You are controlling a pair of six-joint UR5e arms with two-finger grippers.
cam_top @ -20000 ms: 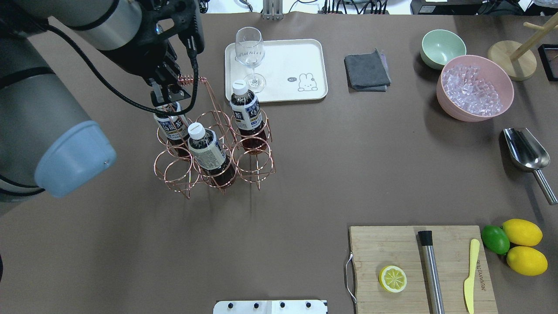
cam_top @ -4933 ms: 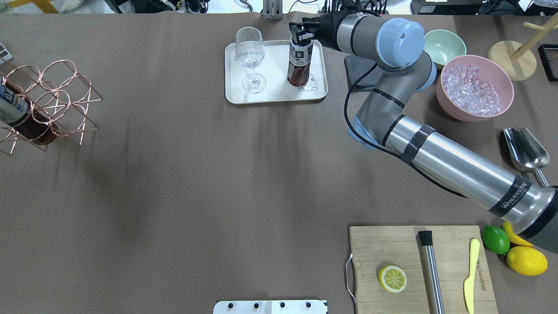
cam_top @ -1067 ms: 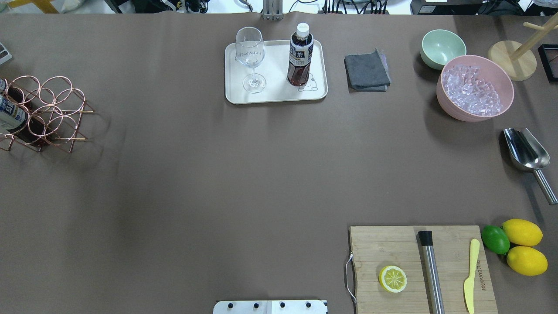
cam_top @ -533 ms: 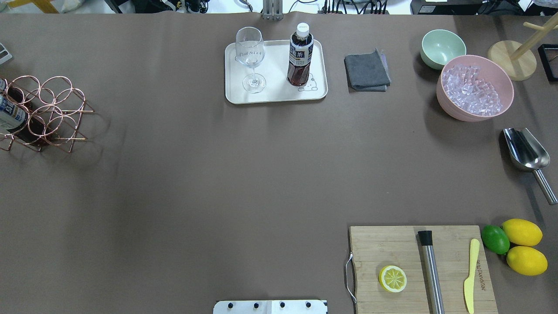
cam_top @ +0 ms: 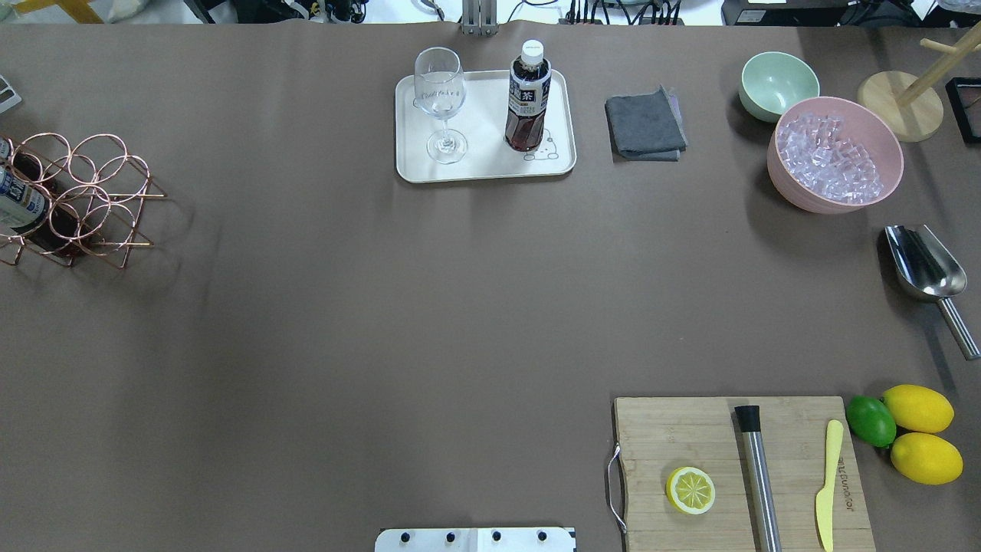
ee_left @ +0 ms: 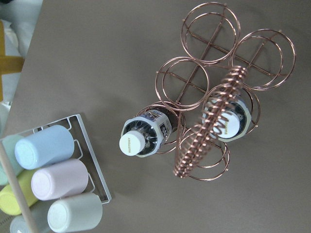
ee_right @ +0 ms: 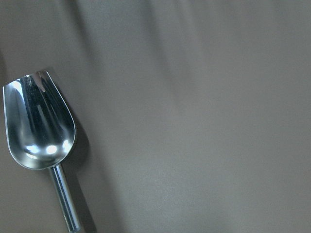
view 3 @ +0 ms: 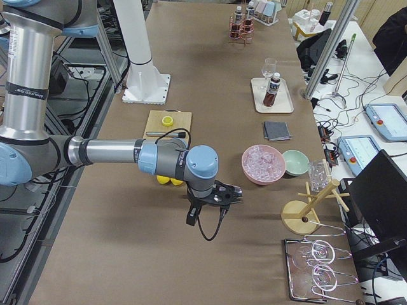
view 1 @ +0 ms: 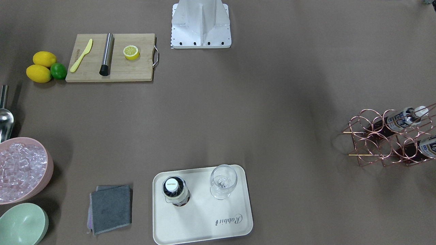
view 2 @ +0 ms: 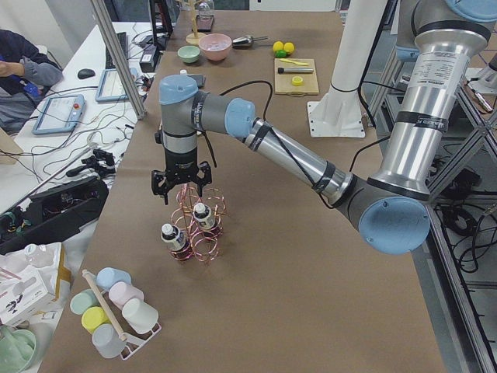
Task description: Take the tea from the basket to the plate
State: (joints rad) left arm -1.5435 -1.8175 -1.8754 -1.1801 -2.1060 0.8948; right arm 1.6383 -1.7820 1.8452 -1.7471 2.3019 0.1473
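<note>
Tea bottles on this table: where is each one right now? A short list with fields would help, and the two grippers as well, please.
on tray: one tea bottle, upright on the cream tray, beside the wine glass, nothing gripping it
in rack: two more tea bottles, in the copper wire rack
left gripper: above the rack; open or shut, cannot tell
right gripper: above the steel scoop; open or shut, cannot tell

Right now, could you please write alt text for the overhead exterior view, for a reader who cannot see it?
A tea bottle stands upright beside a stemmed glass on a cream tray at the far edge of the table. The copper wire basket, at the left edge, holds a second bottle.
</note>
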